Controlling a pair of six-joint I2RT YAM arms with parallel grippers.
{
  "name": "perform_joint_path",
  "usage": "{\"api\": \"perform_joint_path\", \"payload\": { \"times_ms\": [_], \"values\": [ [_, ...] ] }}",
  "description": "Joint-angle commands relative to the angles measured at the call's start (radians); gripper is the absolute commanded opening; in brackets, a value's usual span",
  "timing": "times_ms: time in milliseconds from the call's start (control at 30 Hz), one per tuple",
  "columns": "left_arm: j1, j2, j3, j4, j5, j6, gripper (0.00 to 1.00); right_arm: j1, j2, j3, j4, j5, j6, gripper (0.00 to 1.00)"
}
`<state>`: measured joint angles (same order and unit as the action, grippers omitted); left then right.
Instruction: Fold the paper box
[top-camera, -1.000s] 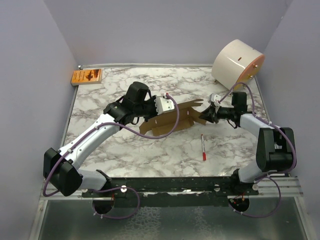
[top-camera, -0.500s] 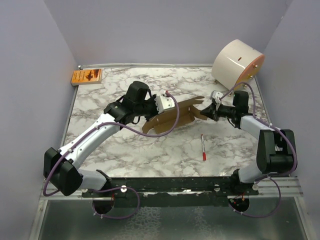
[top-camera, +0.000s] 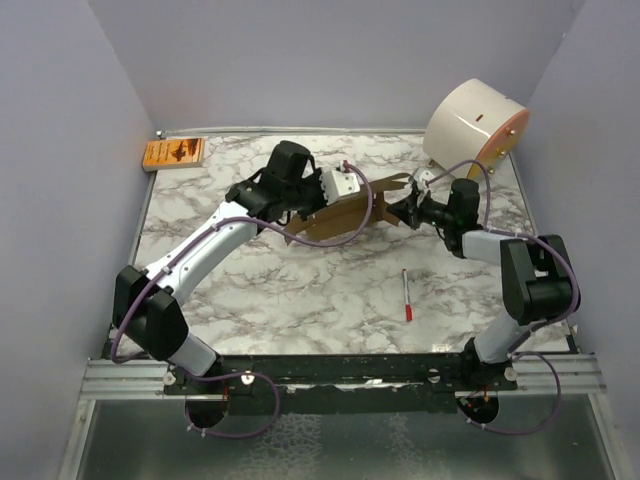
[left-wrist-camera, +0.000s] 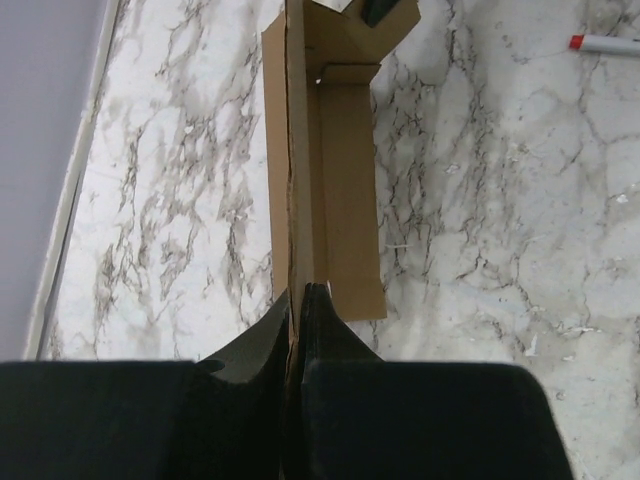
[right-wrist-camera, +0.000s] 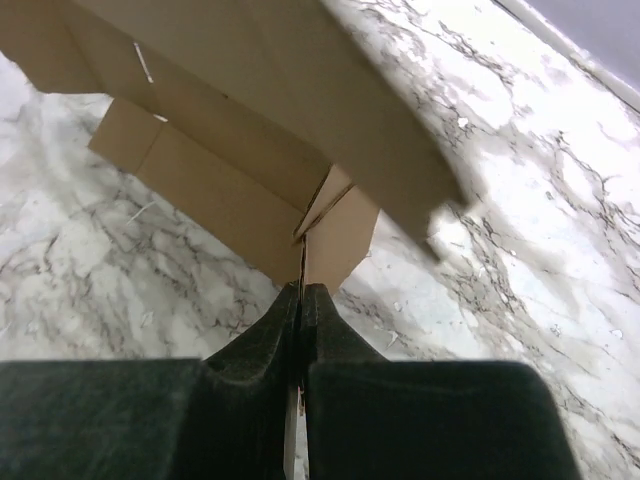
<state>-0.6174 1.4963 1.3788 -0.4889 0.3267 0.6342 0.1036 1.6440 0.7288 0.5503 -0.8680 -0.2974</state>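
Note:
The paper box is a plain brown cardboard sheet with creased panels and tabbed flaps, held off the marble table between both arms. My left gripper is shut on its left end. In the left wrist view the cardboard runs edge-on away from the pinched left gripper. My right gripper is shut on a flap at the right end. In the right wrist view that flap stands pinched in the right gripper, with wider panels spreading above.
A red-capped white pen lies on the marble in front of the right arm. A big white cylinder lies at the back right corner. An orange printed packet sits at the back left. Lilac walls enclose three sides.
My right gripper has shut on the flap. Both arms have carried the box toward the back of the table, the left arm reaching farther right.

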Motion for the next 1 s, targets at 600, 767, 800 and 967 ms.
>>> {"api": "perform_joint_path", "payload": {
  "times_ms": [600,767,800,967],
  "values": [
    [0.143,0.143,0.062,0.027,0.175,-0.206,0.0,0.017,0.088,0.077,0.051,0.074,0.044,0.04],
    [0.143,0.171,0.089,0.015,0.171,-0.253,0.0,0.019,0.084,0.088,-0.004,0.056,-0.004,0.09],
    [0.143,0.176,0.094,0.013,0.169,-0.261,0.0,0.019,0.084,0.09,-0.017,0.052,-0.011,0.09],
    [0.142,0.182,0.103,0.007,0.162,-0.283,0.0,0.018,0.083,0.104,-0.089,0.024,-0.045,0.1]
  ]
}}
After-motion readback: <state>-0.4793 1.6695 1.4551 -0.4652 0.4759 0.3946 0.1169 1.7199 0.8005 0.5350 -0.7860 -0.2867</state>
